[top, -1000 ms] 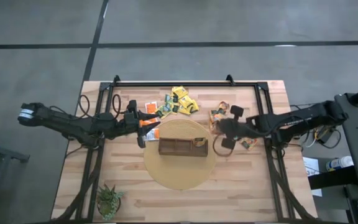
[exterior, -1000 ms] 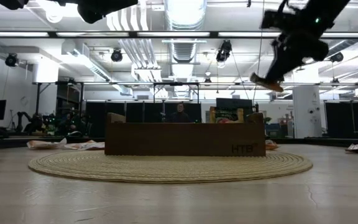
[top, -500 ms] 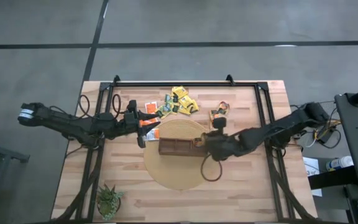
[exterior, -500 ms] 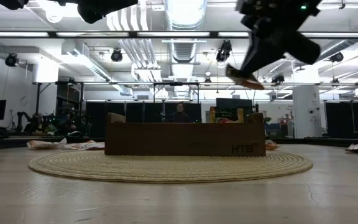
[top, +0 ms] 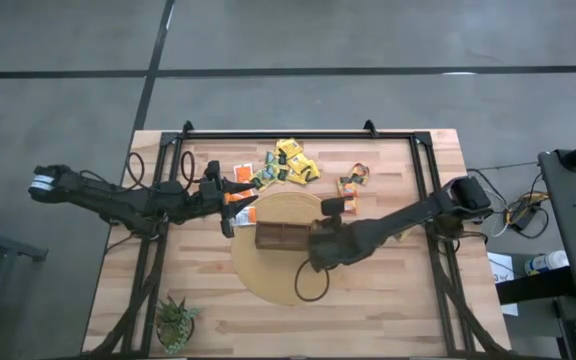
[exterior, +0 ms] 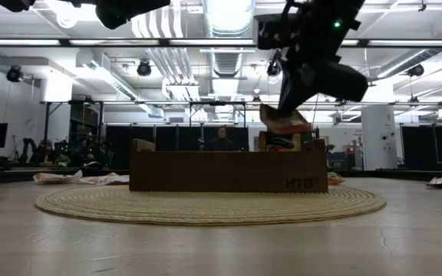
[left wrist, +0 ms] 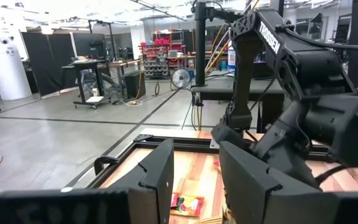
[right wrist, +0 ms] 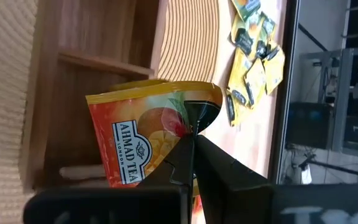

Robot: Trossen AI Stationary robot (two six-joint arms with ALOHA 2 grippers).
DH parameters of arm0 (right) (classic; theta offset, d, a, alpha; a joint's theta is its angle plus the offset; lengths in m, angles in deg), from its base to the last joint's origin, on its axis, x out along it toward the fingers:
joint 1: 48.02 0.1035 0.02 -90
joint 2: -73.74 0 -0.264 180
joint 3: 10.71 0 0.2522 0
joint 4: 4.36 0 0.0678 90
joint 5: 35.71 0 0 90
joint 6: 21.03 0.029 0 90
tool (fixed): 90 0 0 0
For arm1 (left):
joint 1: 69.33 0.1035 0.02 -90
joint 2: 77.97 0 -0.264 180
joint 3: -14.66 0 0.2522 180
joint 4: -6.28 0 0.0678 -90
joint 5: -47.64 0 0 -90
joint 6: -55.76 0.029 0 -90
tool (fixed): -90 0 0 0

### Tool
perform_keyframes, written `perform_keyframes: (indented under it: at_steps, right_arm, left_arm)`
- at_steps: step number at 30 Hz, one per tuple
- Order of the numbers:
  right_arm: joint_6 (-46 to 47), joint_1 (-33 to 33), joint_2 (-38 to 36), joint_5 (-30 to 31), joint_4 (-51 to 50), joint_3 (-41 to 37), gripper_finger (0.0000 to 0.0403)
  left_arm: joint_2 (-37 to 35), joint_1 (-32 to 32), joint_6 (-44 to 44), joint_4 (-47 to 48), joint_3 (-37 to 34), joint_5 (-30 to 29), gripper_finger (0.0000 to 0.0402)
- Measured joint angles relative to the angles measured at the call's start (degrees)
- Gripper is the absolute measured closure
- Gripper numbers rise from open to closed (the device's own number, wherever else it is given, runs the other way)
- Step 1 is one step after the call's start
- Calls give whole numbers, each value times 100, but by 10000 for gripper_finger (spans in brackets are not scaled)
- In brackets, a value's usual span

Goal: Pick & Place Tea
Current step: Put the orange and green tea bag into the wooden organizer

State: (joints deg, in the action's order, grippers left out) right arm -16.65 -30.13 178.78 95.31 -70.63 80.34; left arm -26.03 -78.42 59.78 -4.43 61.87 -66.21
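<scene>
- Orange tea sachet pinched by one corner in right pincer, hanging clear above the compartmented wooden box mid-worktop, likely for dropping in.
- Left pincer spread, empty, waiting near left edge.

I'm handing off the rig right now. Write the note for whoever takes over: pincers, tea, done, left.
Right pincer: shut on an orange sachet, hanging over the brown box on the round mat.
Left pincer: part open, holding nothing, waiting at the mat's left edge.
Tea: loose sachets lie behind the box, a few more to their right.
Done: one sachet in the box, another lifted.
Left: drop it into a compartment, then fetch the rest.
</scene>
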Motion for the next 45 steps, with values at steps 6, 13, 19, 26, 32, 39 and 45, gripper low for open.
perform_keyframes:
  at_steps: [6, 13, 19, 26, 32, 39, 45]
  right_arm:
    - [44, -51, 99, 11, 25, 97, 394]
    - [228, -72, 55, -5, 22, 91, 394]
    - [246, -66, 53, -62, 24, 93, 365]
    - [304, -66, 42, -81, 24, 93, 300]
    - [345, -66, 40, -91, 19, 93, 254]
    - [365, -66, 38, -94, -190, 93, 228]
    - [765, -66, -118, -85, -558, 93, 227]
  left_arm:
    - [0, 0, 3, -7, 0, 0, 278]
    - [0, -1, 3, -4, 0, 0, 278]
    - [0, 1, 3, -4, 0, 0, 278]
    - [0, 1, 6, -4, 0, 0, 278]
    - [0, 0, 6, -2, 0, 0, 278]
    - [0, 1, 6, -2, 0, 0, 278]
    - [0, 1, 6, 0, 0, 2, 278]
